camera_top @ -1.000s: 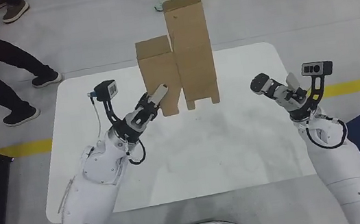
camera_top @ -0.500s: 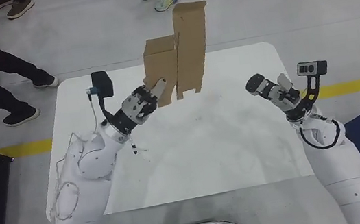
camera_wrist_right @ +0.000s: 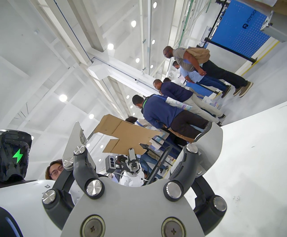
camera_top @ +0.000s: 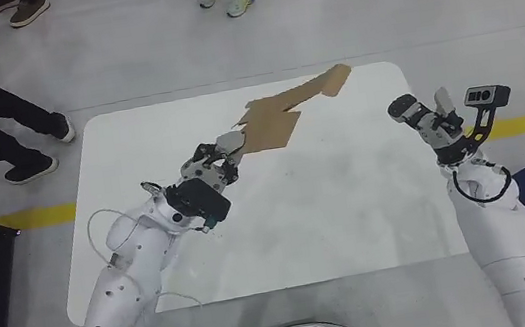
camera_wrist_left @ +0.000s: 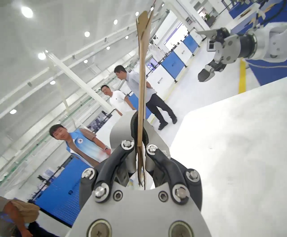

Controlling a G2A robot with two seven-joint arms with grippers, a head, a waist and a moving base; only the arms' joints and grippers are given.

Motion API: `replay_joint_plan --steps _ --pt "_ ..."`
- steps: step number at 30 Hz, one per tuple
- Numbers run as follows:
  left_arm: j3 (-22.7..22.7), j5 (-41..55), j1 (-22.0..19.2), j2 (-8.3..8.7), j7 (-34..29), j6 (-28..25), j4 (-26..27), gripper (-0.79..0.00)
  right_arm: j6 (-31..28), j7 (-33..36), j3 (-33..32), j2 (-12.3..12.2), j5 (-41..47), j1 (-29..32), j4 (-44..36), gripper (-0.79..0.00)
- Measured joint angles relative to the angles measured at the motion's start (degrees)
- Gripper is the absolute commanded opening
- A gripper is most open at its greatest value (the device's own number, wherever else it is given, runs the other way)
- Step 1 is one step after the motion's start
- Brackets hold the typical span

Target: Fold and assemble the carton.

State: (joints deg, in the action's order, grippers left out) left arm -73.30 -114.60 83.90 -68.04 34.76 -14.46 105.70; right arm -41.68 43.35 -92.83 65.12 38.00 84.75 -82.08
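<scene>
So right now we've got the carton (camera_top: 281, 115) as a flat blank, not opened at all. It's held up off the table (camera_top: 352, 222), toward its far side. Our left gripper (camera_top: 229, 148) is pinching it by one end. In the left wrist view the board sits dead edge-on between the two fingers (camera_wrist_left: 133, 128), so the hold looks narrow but square. The right gripper (camera_top: 422, 107) is off to the side, well apart from the carton, fingers spread wide with nothing in them.

Our read is that the step in hand is getting a second grip on the blank so we can pop it open into a tube. A few tips, as far as we can judge:

- Bring the right gripper to the free far end, not the middle. With one pinch at one end the long panel can swing or droop, so the second hold should steady it first.
- Come in with the open fingers lined up with the board's plane. Otherwise we just shove it and twist it out of the left pinch.
- Grab a single layer or a flap edge if we can, since clamping both layers together leaves nothing to pull apart. We can't tell from here where the layers separate.
- Go slow on the pull, because thin card creases where we don't want it.
</scene>
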Motion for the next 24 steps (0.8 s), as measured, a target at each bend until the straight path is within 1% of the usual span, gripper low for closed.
replay_joint_plan --steps 2,7,10,13,14,17,24 --pt "0.02 1.42 -0.03 0.00 -0.25 -1.14 0.06 -0.785 0.02 0.07 0.01 0.00 0.02 0.00 -0.01 0.000" --pt "0.03 1.40 -0.04 0.00 -0.29 -1.30 0.07 -0.785 0.03 0.13 0.03 0.00 0.02 0.00 -0.01 0.000" --pt "0.56 -2.11 -0.91 0.43 -1.30 -0.52 1.52 -0.785 0.03 0.13 0.03 0.00 0.02 0.00 -0.01 0.000" --pt "0.81 -16.59 -1.68 1.52 0.06 2.49 4.53 -0.785 0.03 0.12 0.03 0.00 0.02 0.00 -0.01 0.000" --pt "0.63 -24.15 -1.52 1.93 0.92 3.94 5.70 -0.785 0.03 0.12 0.03 0.00 0.02 0.00 -0.01 0.000" --pt "-0.05 -39.03 -0.56 2.71 2.95 7.25 8.25 -0.785 0.03 0.12 0.03 0.00 0.02 0.00 -0.01 0.000" --pt "-2.41 -55.73 1.08 3.99 4.74 13.18 11.65 -0.785 0.03 0.12 0.03 0.00 0.02 0.00 -0.01 0.000"
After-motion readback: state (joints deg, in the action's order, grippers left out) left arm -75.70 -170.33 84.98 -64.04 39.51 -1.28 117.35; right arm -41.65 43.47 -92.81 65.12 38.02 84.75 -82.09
